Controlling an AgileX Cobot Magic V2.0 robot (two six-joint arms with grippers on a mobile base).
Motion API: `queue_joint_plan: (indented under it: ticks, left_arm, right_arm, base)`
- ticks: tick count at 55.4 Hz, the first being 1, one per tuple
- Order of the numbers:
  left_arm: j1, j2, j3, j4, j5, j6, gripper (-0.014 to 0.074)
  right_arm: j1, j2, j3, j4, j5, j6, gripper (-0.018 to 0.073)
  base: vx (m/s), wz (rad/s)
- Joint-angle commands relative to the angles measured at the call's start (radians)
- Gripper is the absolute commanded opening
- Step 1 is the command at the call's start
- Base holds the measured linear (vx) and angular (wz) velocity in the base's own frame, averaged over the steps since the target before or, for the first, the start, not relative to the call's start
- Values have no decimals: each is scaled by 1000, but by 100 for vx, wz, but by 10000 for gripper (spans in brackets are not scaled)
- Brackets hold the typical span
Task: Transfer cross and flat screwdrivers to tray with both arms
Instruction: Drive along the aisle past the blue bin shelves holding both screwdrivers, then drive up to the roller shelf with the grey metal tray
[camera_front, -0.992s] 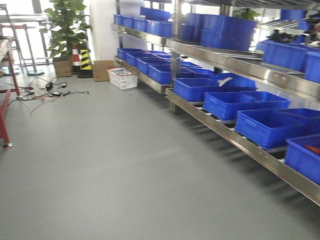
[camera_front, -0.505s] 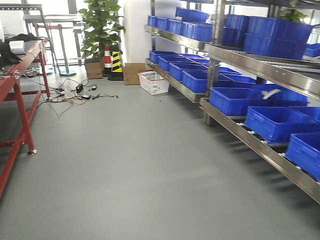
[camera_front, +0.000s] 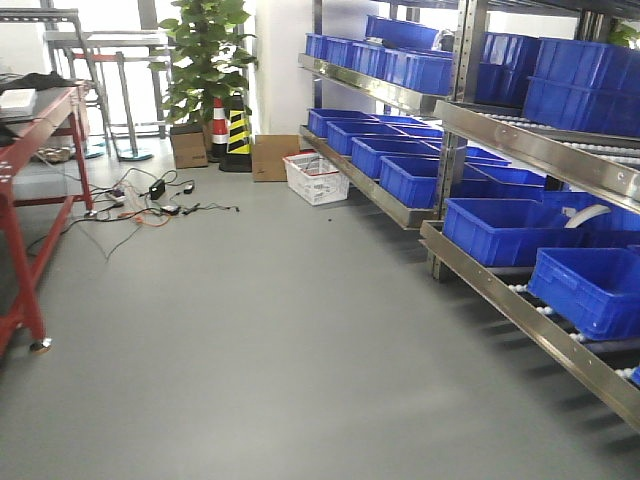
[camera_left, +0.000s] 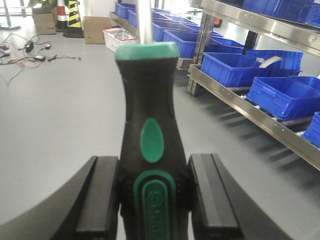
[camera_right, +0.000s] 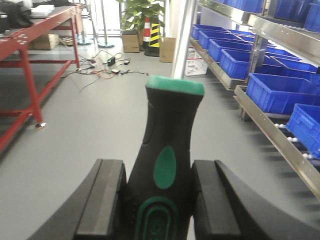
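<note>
In the left wrist view my left gripper (camera_left: 152, 165) is shut on a screwdriver (camera_left: 150, 140); both fingers press its black-and-green handle, and its silver shaft (camera_left: 144, 20) points away towards the shelves. My right gripper (camera_right: 157, 167) is likewise shut on the other screwdriver (camera_right: 167, 145), gripping the lower part of its black-and-green handle. Both tools hang in the air above the grey floor. I cannot tell which one is cross and which is flat. The tray is out of view. Neither arm shows in the front view.
Steel shelving (camera_front: 520, 150) loaded with blue bins (camera_front: 500, 230) runs along the right side. A red table (camera_front: 30, 140) stands at the left. At the back are a potted plant (camera_front: 205, 60), a striped cone (camera_front: 237, 135), cardboard boxes (camera_front: 272, 157), a white basket (camera_front: 318, 178) and loose cables (camera_front: 150, 200). Grey floor (camera_front: 260, 330) lies between.
The front view has swung left: the shelves and plant slid to the right in the picture and the red table came further into view at the left.
</note>
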Motion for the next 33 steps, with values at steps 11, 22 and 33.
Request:
queue_joint_plan:
  ticks: [11, 22, 33]
  left_arm:
    - [-5, 8, -26, -10, -92, -1, -3]
    - [-5, 8, -26, -10, -92, -1, -3]
    - [-5, 8, -26, -10, -92, -1, -3]
  right_arm:
    - [-3, 12, -28, 12, -94, -5, -8]
    - [-3, 12, -28, 12, -93, -5, -8]
    - [-3, 12, -28, 12, -93, -5, -8]
  base:
    - [60, -16]
    - [58, -19]
    - [57, -20]
